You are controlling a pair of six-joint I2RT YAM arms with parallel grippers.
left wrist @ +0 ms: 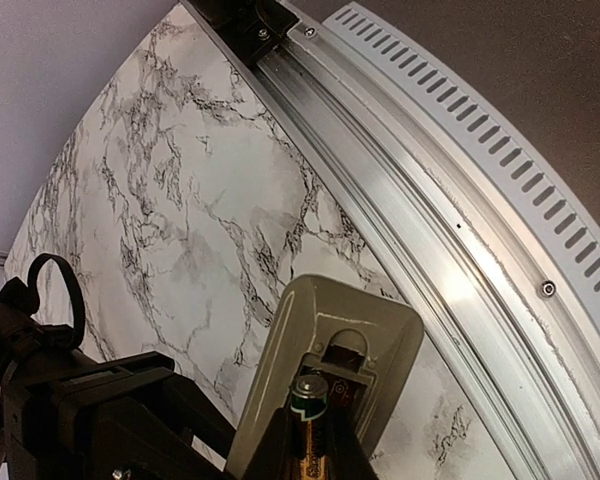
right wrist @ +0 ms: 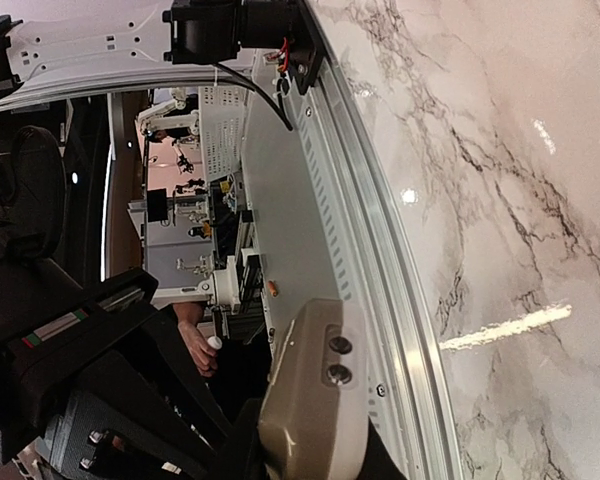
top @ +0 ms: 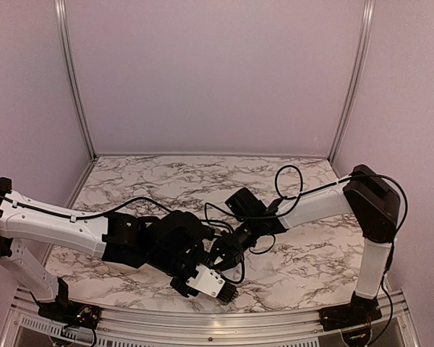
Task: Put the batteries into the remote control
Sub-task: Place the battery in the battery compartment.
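Note:
The remote control (left wrist: 352,322) is held up with its greyish-tan back and open battery compartment facing the left wrist camera. A battery (left wrist: 309,402), gold with a green band and a silvery tip, lies with its tip inside the compartment. My left gripper (left wrist: 310,458) is shut on this battery. My right gripper (right wrist: 310,468) is shut on the remote (right wrist: 315,400), whose end with two small emitters points away. In the top view both grippers, left (top: 192,273) and right (top: 226,254), meet at the remote (top: 211,280) over the near table edge. The other battery is out of view.
The marble table (top: 202,181) stretches behind the grippers. An aluminium rail (left wrist: 460,290) with a slotted strip runs along the near edge, right below the remote; it also shows in the right wrist view (right wrist: 400,330). Black cables (top: 289,181) loop beside the right arm.

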